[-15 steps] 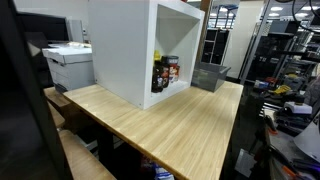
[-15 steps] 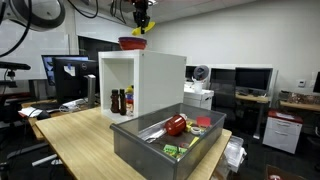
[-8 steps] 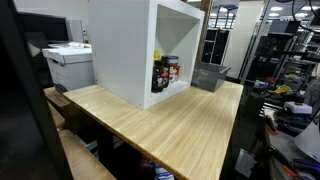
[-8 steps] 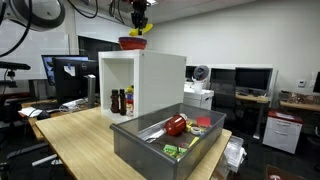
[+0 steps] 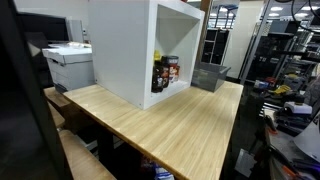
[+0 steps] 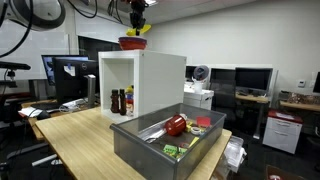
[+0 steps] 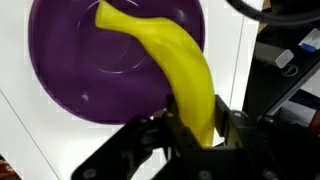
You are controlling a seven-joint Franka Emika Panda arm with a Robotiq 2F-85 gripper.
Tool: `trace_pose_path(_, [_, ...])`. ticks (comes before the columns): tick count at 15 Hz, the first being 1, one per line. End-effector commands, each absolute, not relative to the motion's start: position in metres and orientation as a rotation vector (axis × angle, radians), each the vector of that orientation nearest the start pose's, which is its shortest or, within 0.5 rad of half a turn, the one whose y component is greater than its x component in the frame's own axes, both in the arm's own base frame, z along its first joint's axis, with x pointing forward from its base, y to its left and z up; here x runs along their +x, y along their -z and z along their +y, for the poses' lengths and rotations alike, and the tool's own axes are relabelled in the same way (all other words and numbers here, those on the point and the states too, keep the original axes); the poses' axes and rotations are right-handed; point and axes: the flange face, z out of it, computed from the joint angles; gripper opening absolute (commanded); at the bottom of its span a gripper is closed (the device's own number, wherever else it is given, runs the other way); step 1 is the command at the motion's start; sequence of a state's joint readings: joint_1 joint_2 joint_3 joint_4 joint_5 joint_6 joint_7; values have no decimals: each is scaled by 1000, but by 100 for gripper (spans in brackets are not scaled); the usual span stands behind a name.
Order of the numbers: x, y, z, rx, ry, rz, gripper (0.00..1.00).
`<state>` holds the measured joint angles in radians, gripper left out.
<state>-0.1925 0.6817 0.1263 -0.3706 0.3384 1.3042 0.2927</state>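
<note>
Yellow banana (image 7: 178, 65) is clamped at one end in your gripper (image 7: 197, 122), with the rest of it lying over a purple dish (image 7: 80, 60). That dish sits on top of the white cabinet (image 6: 160, 85) on the worktop (image 6: 75, 135).

light: even indoor, bright | wrist view: foreground blurred | glare: none

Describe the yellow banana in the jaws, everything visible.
The smooth, curved yellow banana looks glossy and unblemished, tapering to a blunt tip. The gripper's jaws clamp its near end from both sides. Its body arcs out over the round purple dish, which sits on the white cabinet top. Whether the tip touches the dish is unclear.
</note>
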Motion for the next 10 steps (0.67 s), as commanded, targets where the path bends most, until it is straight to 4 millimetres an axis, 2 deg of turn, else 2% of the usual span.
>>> trace_pose_path(1, [655,-722,-48,-2637,247,381,12])
trace_pose_path(6, [655,-722,-55,-2615,230,486,12])
trace_pose_path(10, [653,-720,-71,-2629,224,637,12])
